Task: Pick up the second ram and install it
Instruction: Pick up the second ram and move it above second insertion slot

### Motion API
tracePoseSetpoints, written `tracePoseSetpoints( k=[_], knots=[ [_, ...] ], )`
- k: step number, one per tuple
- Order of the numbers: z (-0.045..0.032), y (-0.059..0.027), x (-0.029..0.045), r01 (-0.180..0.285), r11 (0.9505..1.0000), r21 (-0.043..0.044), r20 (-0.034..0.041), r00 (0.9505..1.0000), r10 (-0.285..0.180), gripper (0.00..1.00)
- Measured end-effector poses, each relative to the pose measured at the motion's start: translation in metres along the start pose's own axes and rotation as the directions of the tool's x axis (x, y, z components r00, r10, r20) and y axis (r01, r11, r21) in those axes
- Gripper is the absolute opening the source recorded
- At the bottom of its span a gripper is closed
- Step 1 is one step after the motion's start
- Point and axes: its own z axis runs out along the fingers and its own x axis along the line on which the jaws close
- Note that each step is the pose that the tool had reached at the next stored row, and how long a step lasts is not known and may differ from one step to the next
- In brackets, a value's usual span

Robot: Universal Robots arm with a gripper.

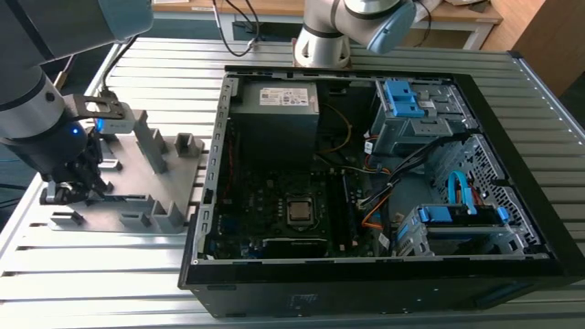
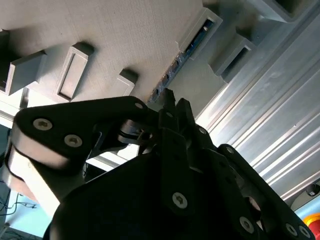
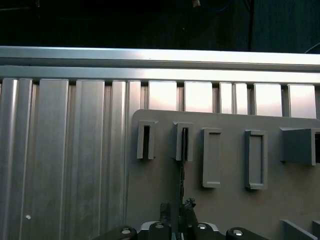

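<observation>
While edge-on, second ram (image 3: 181,175) at gripper (image 3: 176,209)

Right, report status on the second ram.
Gripper down at grey fixture, at one end of second ram. Ram on edge in fixture slot, not lifted. Open computer case alongside.

We see the second ram (image 2: 181,59), a thin dark strip, standing on edge on the grey fixture (image 3: 227,212), one end in its slot.
</observation>
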Motion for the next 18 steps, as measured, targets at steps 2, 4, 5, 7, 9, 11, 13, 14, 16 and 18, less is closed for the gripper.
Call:
tracePoseSetpoints(
  k=[2, 4, 5, 7, 9, 11, 13, 14, 16, 18],
  knots=[
    [0.0000, 0.0000, 0.0000, 0.000, 1.0000, 0.0000, 0.0001, 1.0000, 0.000, 0.23],
    [0.0000, 0.0000, 0.0000, 0.000, 1.0000, 0.0000, 0.0002, 1.0000, 0.000, 0.36],
    [0.0000, 0.0000, 0.0000, 0.000, 1.0000, 0.0000, 0.0002, 1.0000, 0.000, 0.36],
    [0.0000, 0.0000, 0.0000, 0.000, 1.0000, 0.0000, 0.0003, 1.0000, 0.000, 0.36],
    [0.0003, 0.0000, 0.0000, 0.000, 1.0000, 0.0001, 0.0002, 1.0000, 0.000, 0.36],
    [0.0018, -0.0002, 0.0002, 0.000, 1.0000, 0.0001, -0.0030, 1.0000, 0.000, 0.36],
    [0.0039, -0.0003, 0.0003, 0.000, 1.0000, 0.0001, -0.0051, 1.0000, 0.000, 0.36],
    [0.0053, -0.0003, 0.0003, 0.000, 1.0000, 0.0002, -0.0051, 1.0000, 0.000, 0.36],
    [0.0075, -0.0004, 0.0004, 0.000, 1.0000, 0.0000, -0.0052, 1.0000, 0.000, 0.36],
    [0.0094, -0.0005, 0.0005, 0.000, 1.0000, 0.0001, -0.0052, 1.0000, 0.000, 0.36]
  ],
)
